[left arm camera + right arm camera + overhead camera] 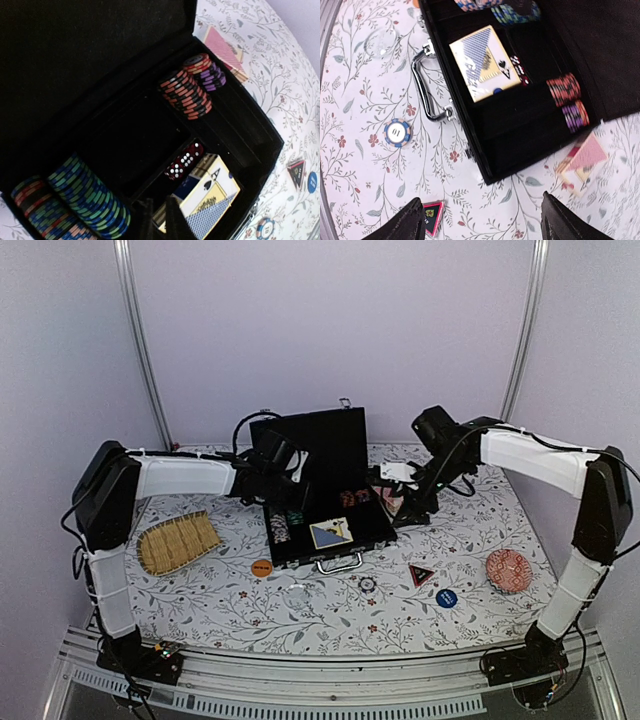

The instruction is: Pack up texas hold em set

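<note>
Case [345, 445]: black, briefcase-style, lying open at mid-bench with its lid standing up at the back; silver handle [422, 85] on the near edge.
Chips in case: a blue and green row [90, 195] at one end of the case; a red and black stack [186, 94] with a purple stack [212, 75] touching it at the other end.
Dice [184, 161]: red with white pips, in a slot just beside the boxed deck.
Boxed deck [482, 62]: blue and yellow, ace of spades showing, in a front compartment.
Red-backed deck [582, 162]: on the bench, just outside the case's right end.
Loose pieces on bench: blue and white chip [397, 132], triangular disc [421, 574], blue disc [446, 597] and orange disc [262, 567], all in front of the case.
Left tool [159, 215]: over the case interior, fingers drawn close together; cannot tell whether it is fully closed.
Right tool [481, 200]: above the bench by the case's right front corner, fingers spread wide, holding nothing.
Straw tray [178, 542]: left of the case.
Red bowl [508, 570]: far right.
</note>
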`<state>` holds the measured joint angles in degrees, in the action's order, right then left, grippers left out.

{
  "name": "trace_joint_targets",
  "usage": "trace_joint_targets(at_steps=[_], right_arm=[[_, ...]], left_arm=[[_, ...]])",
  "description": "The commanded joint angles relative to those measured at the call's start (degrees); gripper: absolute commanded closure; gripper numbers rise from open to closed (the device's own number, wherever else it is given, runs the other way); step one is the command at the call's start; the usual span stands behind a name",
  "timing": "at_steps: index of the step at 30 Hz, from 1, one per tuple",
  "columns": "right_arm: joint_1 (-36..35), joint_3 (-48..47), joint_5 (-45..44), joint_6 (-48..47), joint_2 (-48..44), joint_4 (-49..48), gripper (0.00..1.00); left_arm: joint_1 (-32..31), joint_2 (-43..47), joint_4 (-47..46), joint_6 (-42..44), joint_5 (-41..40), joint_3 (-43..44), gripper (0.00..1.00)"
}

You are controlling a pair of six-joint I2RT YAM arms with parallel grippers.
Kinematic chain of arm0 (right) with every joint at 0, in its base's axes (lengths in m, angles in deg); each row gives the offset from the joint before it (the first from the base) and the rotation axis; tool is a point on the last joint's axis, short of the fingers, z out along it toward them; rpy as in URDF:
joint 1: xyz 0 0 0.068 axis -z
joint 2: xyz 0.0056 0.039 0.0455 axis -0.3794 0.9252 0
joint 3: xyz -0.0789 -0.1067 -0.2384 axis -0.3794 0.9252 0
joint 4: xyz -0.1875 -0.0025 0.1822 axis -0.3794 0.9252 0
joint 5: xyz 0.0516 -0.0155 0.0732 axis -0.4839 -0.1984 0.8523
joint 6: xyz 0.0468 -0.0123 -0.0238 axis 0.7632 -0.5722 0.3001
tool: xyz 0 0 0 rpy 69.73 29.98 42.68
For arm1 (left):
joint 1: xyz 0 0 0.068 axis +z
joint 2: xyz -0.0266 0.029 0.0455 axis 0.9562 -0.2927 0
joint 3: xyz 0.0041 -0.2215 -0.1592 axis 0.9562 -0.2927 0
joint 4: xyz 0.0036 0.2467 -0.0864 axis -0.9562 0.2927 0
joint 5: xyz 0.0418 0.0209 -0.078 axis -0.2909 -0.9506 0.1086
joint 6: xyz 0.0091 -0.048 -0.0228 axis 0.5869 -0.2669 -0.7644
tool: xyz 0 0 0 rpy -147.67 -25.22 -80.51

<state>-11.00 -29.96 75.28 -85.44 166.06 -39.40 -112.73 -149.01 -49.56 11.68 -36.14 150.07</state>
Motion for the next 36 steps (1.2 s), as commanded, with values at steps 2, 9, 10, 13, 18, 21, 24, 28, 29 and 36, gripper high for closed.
trace_joint_targets(at_steps=[2,9,10,13,18,21,24,28,29,36], right_arm=[[8.62,18.13,4.47,11.31,-11.71,-13.32,0.22],[17.53,34.73,9.56,17.67,-20.88,-23.51,0.22],[17.75,34.77,9.14,17.54,-20.83,-23.56,0.23],[18.15,33.89,9.44,17.74,-20.18,-23.55,0.23],[18.16,32.46,10.62,17.81,-17.58,-22.99,0.22],[18.14,32.03,11.04,17.85,-16.35,-22.66,0.23],[18.18,31.54,11.29,18.0,-15.56,-22.36,0.23],[18.15,29.99,8.96,19.28,-14.79,-22.73,0.22],[18.18,29.29,7.93,19.68,-14.09,-23.18,0.22],[18.1,17.38,2.68,24.29,-2.67,-20.13,0.04]], left_arm=[[-0.48,-8.64,2.16,2.41,1.84,7.09,0.99],[-3.58,-14.44,6.27,3.66,3.05,11.95,1.0],[-4.12,-14.71,6.47,3.6,2.95,11.78,1.0],[-5.74,-15.78,7.28,3.49,2.85,11.52,1.0],[-8.0,-16.8,7.6,2.51,-0.79,10.43,1.0],[-8.5,-16.44,7.6,2.25,-5.24,10.14,1.0],[-8.47,-14.99,7.68,3.05,-7.52,11.02,1.0],[-8.49,-12.24,9.26,4.27,-9.63,13.42,1.0],[-8.54,-11.37,9.38,4.48,-10.0,13.47,1.0],[-9.0,-4.01,6.93,3.09,-9.82,9.58,0.66]])
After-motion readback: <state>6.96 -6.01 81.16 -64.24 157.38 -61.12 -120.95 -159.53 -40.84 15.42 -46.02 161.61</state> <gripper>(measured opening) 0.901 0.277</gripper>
